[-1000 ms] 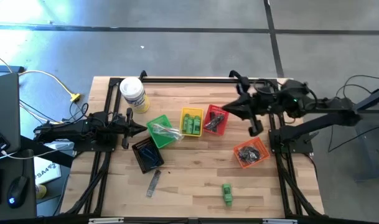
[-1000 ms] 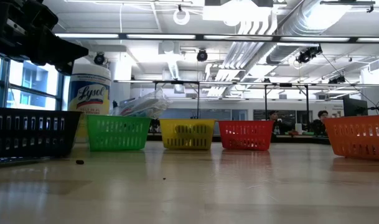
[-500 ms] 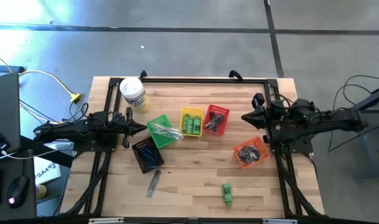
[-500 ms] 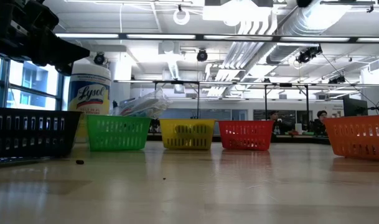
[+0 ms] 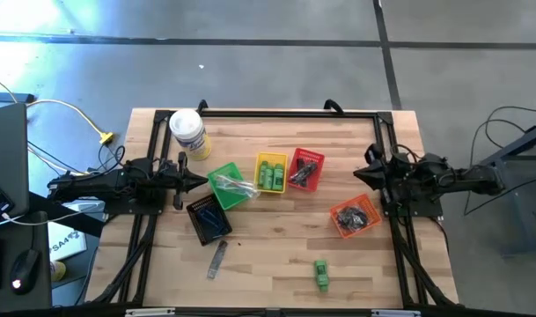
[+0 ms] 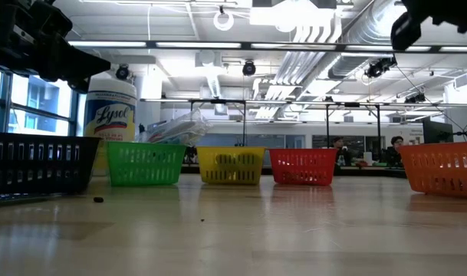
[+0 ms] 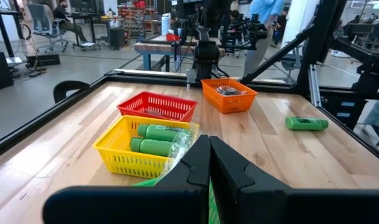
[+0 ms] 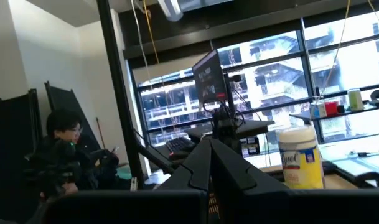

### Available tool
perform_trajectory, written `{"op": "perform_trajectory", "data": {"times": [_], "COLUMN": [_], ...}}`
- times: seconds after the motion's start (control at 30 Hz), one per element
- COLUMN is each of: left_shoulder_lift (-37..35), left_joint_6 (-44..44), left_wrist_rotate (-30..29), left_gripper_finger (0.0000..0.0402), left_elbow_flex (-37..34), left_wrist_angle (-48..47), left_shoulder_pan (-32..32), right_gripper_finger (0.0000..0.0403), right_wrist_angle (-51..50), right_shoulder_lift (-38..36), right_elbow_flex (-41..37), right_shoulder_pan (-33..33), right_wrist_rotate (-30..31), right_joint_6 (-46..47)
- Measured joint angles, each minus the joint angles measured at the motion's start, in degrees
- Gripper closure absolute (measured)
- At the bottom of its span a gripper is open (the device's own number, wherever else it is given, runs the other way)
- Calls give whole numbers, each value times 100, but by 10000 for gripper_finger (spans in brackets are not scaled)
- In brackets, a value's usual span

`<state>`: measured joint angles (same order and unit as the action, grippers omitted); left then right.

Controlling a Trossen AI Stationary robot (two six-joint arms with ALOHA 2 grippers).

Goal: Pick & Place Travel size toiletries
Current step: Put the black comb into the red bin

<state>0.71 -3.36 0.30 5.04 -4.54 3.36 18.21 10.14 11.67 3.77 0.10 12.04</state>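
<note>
The toiletries lie sorted in small baskets: green bottles in the yellow basket (image 5: 270,172), clear sticks in the green basket (image 5: 225,185), dark pieces in the red basket (image 5: 305,170), black basket (image 5: 208,217) and orange basket (image 5: 353,217). One green bottle (image 5: 320,274) lies loose near the front edge, on its side. A grey comb (image 5: 216,259) lies flat in front of the black basket. My left gripper (image 5: 201,181) is shut and level at the table's left, beside the green basket. My right gripper (image 5: 357,176) is shut at the table's right, above the orange basket's far side, holding nothing.
A white canister with a yellow label (image 5: 187,132) stands at the far left corner. A black frame (image 5: 268,113) runs along the table's far and side edges. Bare wood lies at the front middle and front left. A person (image 8: 58,155) sits beyond the table's left side.
My right gripper has drawn back from over the red basket toward the table's right edge and sunk lower, tipping a little upward, still shut and holding nothing. The baskets and loose items have not moved.
</note>
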Motion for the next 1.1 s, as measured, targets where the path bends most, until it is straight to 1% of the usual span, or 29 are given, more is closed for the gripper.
{"op": "perform_trajectory", "data": {"times": [0.23, 0.47, 0.6, 0.77, 1.1], "left_shoulder_lift": [0, 0, 0, 2, 2], "left_joint_6": [0, 26, 36, 48, 31], "left_wrist_rotate": [0, 0, -26, -247, -284], "left_gripper_finger": [402, 402, 402, 402, 402], "left_elbow_flex": [0, 2, 2, 4, 4], "left_wrist_angle": [-2, -4, -8, -55, -168], "left_shoulder_pan": [1, 0, 0, 0, 2], "right_gripper_finger": [401, 401, 401, 401, 401], "right_wrist_angle": [-124, 25, -146, -188, -637], "right_shoulder_lift": [-544, -578, -576, -571, -571], "right_elbow_flex": [-644, -1094, -1116, -1118, -1120], "right_shoulder_pan": [0, 0, 0, 0, 0], "right_wrist_rotate": [-133, -195, -320, -515, -477], "right_joint_6": [-9, -113, -203, -281, -285]}}
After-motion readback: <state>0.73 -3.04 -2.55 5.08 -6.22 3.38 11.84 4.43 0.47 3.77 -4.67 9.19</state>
